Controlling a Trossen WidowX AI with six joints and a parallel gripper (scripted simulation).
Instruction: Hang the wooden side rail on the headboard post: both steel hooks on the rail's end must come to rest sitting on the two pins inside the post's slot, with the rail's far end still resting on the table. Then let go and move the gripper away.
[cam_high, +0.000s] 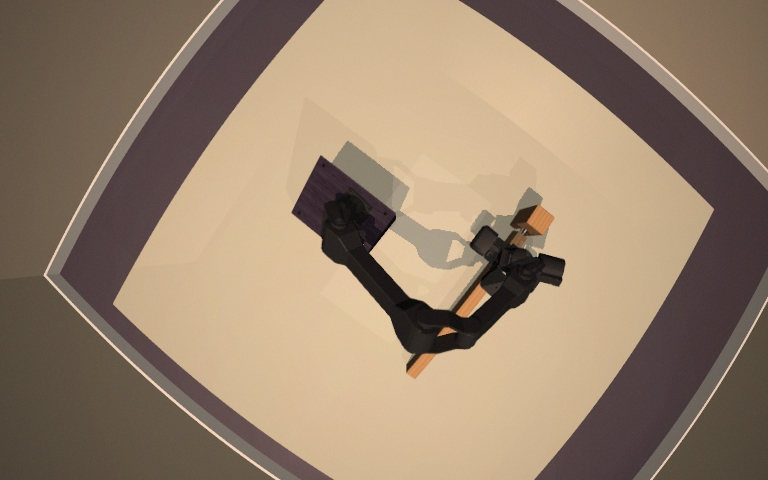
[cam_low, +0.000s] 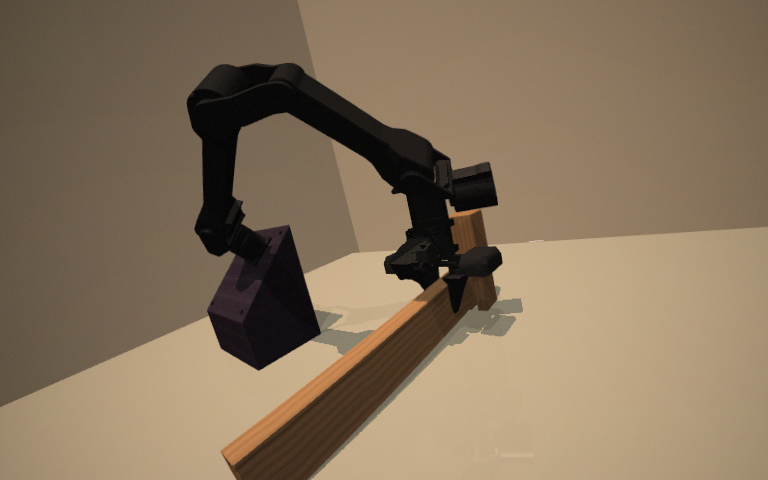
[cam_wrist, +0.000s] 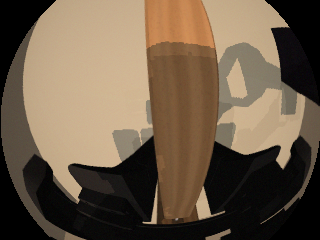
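Note:
The wooden side rail (cam_high: 420, 363) (cam_low: 339, 390) (cam_wrist: 179, 40) lies slanted, with its far end on the table (cam_high: 226, 294) (cam_low: 623, 350) and its other end raised against the headboard post (cam_high: 535, 219) (cam_low: 472, 229). The post is a short upright wooden block. A glint of the steel hooks (cam_high: 522, 230) shows between the rail's end and the post; I cannot tell whether they sit on the pins. My gripper (cam_high: 505, 257) (cam_low: 441, 289) (cam_wrist: 175, 136) is shut on the rail near the post end, one finger on each side face. The slot and pins are hidden.
The arm's dark purple base block (cam_high: 317, 189) (cam_low: 266, 333) stands left of the rail. The arm's elbow arches over the rail's middle. A dark band rings the table.

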